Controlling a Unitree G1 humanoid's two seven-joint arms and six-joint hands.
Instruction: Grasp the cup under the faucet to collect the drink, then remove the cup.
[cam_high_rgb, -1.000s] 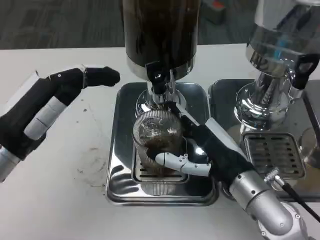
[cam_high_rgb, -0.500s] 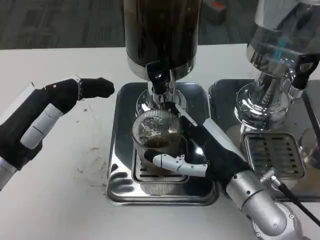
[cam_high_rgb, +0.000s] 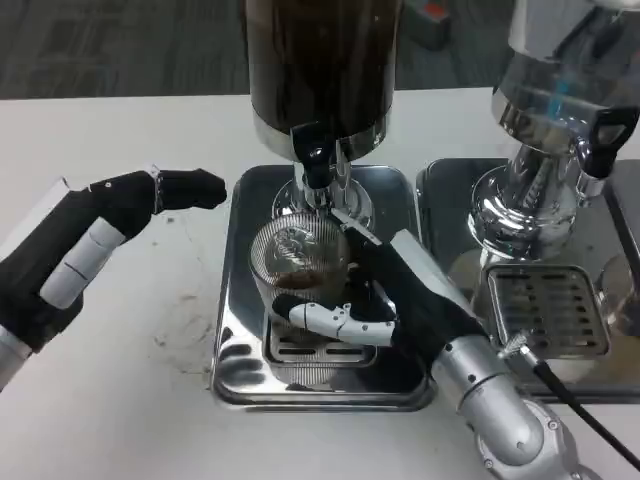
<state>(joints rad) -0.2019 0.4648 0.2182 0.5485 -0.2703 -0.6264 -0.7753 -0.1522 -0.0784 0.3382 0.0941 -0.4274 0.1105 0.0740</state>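
Silver forearms, black-and-white robot hand (cam_high_rgb: 385, 305), black cable (cam_high_rgb: 575, 405)

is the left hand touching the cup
No, the left hand hovers over the white table left of the tray, apart from the cup, which the right hand is closing around.

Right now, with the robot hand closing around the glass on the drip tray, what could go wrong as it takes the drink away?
1. The glass stands upright on the drip tray and holds dark liquid; a lean could spill it onto the drip tray.
2. The glass sits just below the faucet, so lifting straight up might knock its rim against the spout.
3. The left robot hand hovers beside the tray and could be bumped if the glass swings left.
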